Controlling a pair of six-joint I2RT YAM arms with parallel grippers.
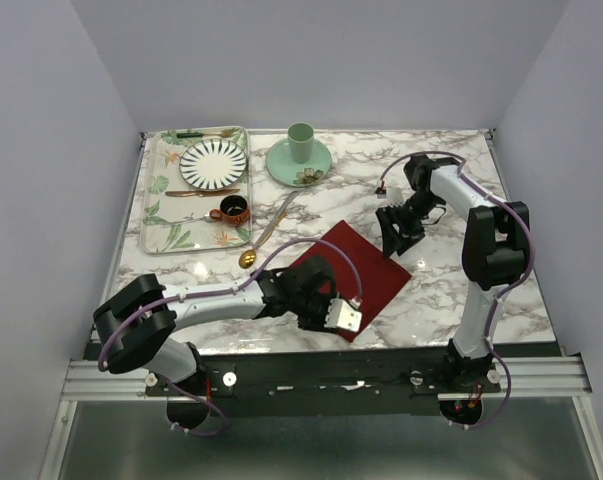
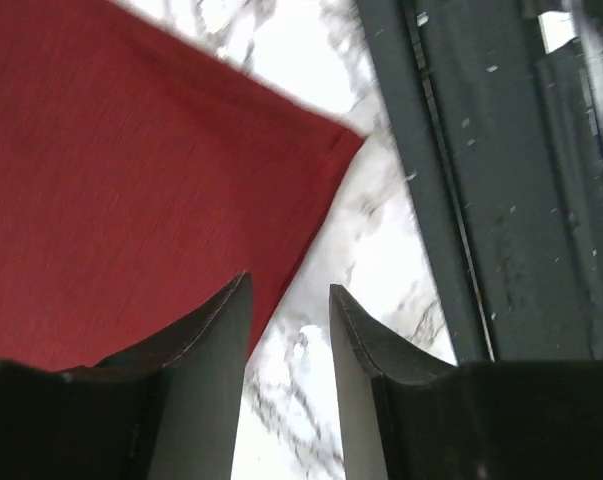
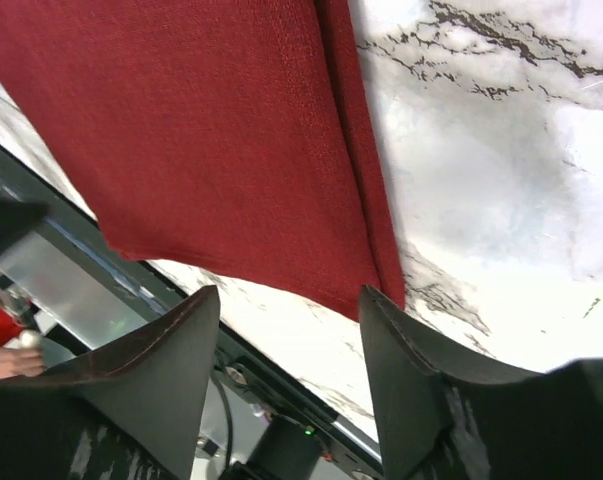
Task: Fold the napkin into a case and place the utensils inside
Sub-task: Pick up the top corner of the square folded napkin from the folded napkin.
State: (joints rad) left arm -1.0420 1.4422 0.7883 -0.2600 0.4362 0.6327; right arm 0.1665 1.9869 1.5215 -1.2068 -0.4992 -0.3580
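The dark red napkin [image 1: 366, 268] lies flat on the marble near the table's front edge, as a slanted rectangle. My left gripper [image 1: 328, 307] hovers over its near-left part. In the left wrist view that gripper [image 2: 289, 285] is open and empty, one fingertip over the napkin's [image 2: 131, 180] edge, close to a corner. My right gripper [image 1: 399, 237] stands at the cloth's far right corner. In the right wrist view it [image 3: 289, 292] is open and empty, a corner of the napkin [image 3: 211, 130] just beyond its tips. The gold spoon [image 1: 248, 258] and silver knife [image 1: 278, 218] lie left of the cloth.
A leaf-patterned tray [image 1: 157, 222] at the far left carries a striped plate [image 1: 213, 163], a small brown cup [image 1: 233, 210], a green-handled utensil [image 1: 203, 133] and a brown-gold utensil [image 1: 199, 192]. A green cup on a saucer [image 1: 299, 158] stands behind. The dark front rail [image 2: 501, 180] runs close by.
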